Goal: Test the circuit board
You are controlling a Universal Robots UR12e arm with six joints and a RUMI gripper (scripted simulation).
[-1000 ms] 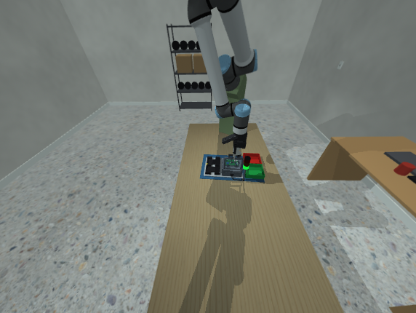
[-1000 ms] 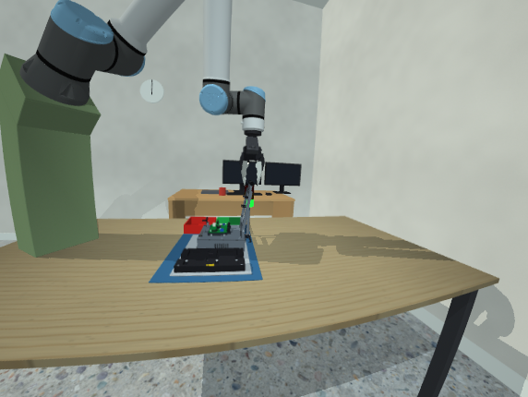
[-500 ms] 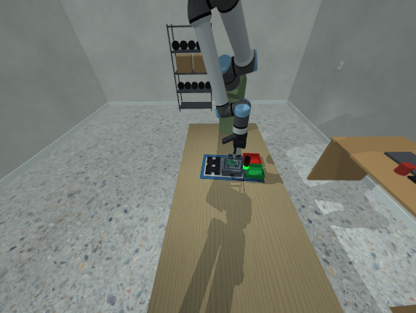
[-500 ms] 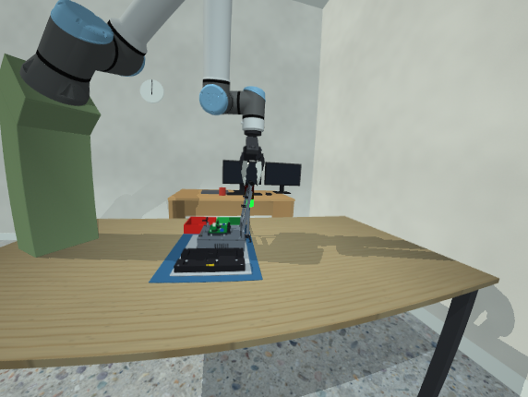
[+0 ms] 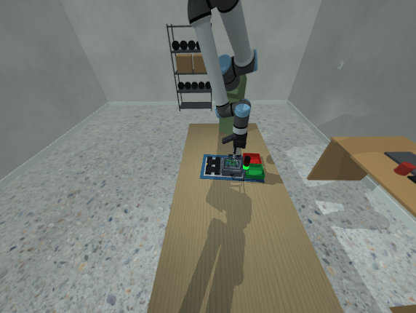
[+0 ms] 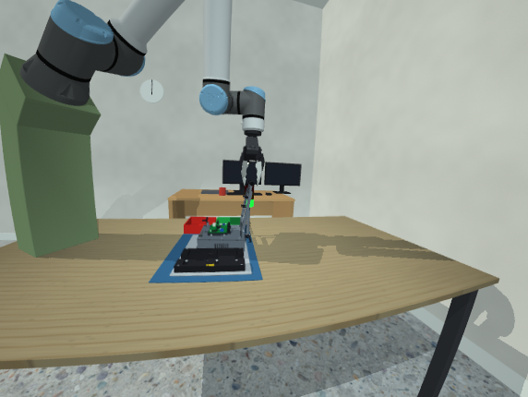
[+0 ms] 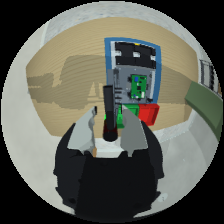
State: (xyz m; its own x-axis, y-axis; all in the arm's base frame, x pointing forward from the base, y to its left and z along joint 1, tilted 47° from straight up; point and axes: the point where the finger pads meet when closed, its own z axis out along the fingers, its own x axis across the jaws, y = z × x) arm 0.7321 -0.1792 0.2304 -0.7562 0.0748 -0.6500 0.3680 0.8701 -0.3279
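Top view: arm (image 5: 207,54) cut off by the upper edge, shoulder out of sight. Board (image 5: 230,162) in the tester (image 5: 233,169) too small to read connector direction or pins. Latch hook and tab not resolvable.

Exterior view: raised lid (image 6: 246,210) seen edge-on; it hides part of the signal light (image 6: 251,203). Green bin (image 6: 224,221) mostly hidden behind the tester. Counter (image 6: 323,277) cut off at left.

Wrist view: tray (image 7: 135,52) slots blurred.
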